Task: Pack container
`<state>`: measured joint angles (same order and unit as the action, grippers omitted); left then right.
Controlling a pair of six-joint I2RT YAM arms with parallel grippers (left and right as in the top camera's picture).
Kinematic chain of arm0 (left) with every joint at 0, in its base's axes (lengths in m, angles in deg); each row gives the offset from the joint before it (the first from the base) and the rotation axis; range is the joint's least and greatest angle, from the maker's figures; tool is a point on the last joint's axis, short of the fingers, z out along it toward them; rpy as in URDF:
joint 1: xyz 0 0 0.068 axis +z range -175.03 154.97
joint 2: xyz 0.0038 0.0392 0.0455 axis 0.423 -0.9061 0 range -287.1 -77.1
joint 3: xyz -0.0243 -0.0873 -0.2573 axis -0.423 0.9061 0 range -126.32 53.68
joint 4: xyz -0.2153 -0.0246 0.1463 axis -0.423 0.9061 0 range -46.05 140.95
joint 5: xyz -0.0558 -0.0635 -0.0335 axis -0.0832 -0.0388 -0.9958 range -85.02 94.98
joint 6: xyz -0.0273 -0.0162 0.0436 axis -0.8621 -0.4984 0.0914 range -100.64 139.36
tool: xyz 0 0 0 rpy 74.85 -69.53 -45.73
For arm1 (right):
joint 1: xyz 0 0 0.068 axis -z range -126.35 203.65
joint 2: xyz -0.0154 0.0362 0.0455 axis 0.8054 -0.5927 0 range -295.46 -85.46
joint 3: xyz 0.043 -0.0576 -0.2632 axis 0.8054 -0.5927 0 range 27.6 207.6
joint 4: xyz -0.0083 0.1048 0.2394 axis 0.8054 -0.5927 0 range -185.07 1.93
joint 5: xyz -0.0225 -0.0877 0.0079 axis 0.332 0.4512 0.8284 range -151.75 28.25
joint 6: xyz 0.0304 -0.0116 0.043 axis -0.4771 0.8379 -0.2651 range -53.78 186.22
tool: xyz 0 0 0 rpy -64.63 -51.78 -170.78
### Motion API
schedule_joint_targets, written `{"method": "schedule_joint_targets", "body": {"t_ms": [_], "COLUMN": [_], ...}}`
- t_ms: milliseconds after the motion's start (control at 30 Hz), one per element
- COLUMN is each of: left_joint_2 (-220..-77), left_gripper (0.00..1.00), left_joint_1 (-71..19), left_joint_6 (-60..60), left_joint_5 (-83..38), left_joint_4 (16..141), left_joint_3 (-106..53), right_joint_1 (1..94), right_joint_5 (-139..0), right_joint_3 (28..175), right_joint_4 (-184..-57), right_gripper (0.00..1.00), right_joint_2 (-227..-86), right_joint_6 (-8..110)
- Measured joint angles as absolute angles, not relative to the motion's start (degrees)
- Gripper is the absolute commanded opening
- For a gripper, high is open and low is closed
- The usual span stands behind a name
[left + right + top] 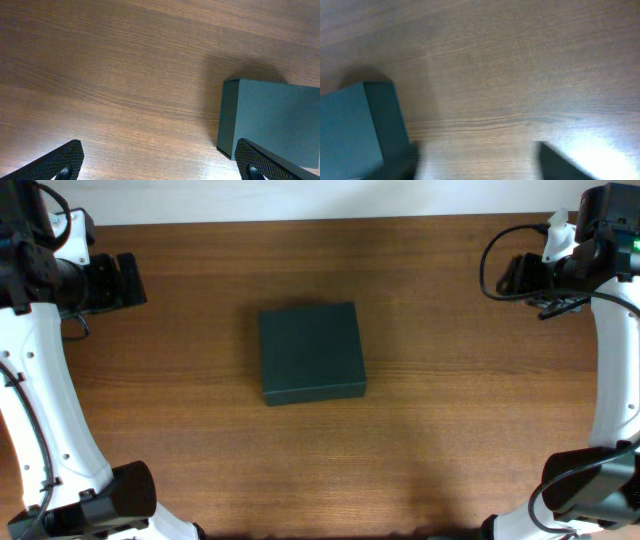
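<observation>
Overhead, the box [312, 352] sits shut on the bench [450, 430], in the gap between the two tools and well apart from each. The left tool [128, 280] is wide open and holds nothing. From the left wrist, its fingers [67, 159] stand far apart with only bare wood between them, and the box lies out in front, off toward one finger. The right tool [518, 275] looks open too, with nothing in it, though the right wrist picture is blurry. The box is out in front of that tool as well, off to one side. I see no loose things to put in and the lid lies flat, so I think the packing is done or nearly done. I cannot see inside. If more must go in, a tool would first need to reach the box, catch the lid's edge and lift it gently so the box does not slide.
</observation>
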<state>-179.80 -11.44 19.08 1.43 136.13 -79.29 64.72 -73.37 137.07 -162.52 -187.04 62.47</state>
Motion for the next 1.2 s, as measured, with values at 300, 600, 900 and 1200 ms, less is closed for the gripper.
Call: {"method": "schedule_joint_targets", "body": {"t_ms": [300,600,900,1200], "left_joint_2": [-179.8,-179.8,-179.8,-179.8], "left_gripper": [0.99,0.99,0.99,0.99], "left_joint_1": [-11.4,-11.4,-11.4,-11.4], "left_joint_6": [19.1,19.1,19.1,19.1], "left_joint_5": [1.4,1.4,1.4,1.4], "left_joint_4": [136.1,136.1,136.1,136.1], "left_joint_3": [-79.3,-79.3,-79.3,-79.3], "right_joint_1": [64.7,64.7,64.7,64.7], "right_joint_5": [-73.4,-73.3,-73.3,-72.2], "right_joint_3": [137.1,137.1,137.1,136.7], "right_joint_4": [-162.7,-162.7,-162.7,-162.6], "right_gripper": [0.99,0.99,0.99,0.99], "right_joint_2": [-187.0,-187.0,-187.0,-180.4], "right_joint_6": [62.8,62.8,62.8,62.8]}}
